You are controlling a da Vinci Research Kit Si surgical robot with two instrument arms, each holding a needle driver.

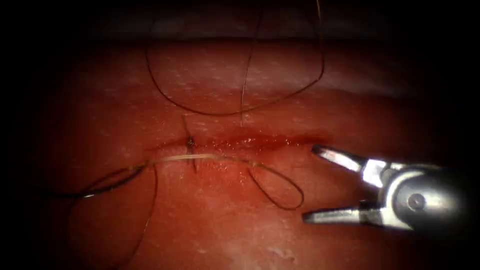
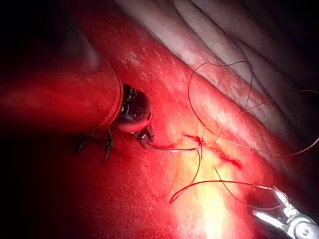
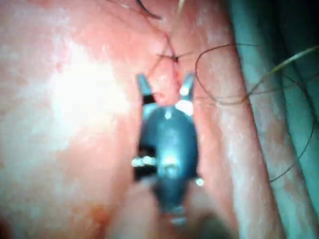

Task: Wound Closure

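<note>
Right tool (image 1: 307, 182), lower right, my jaws wide open, empty | left tool (image 2: 145, 137) grips needle (image 1: 117, 177) lower left, outside tissue (image 1: 215, 230) | one knotted stitch (image 1: 190, 144); cut (image 1: 260, 141) rightward unclosed, thread (image 1: 235, 111) loose.

tissue (image 1: 210, 225) with cut (image 1: 250, 141), thread (image 1: 280, 200) looped across it

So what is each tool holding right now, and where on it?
Left tool grips the needle near one end; whether it's in the tissue is unclear. Right tool, jaws open, holds nothing.
</note>
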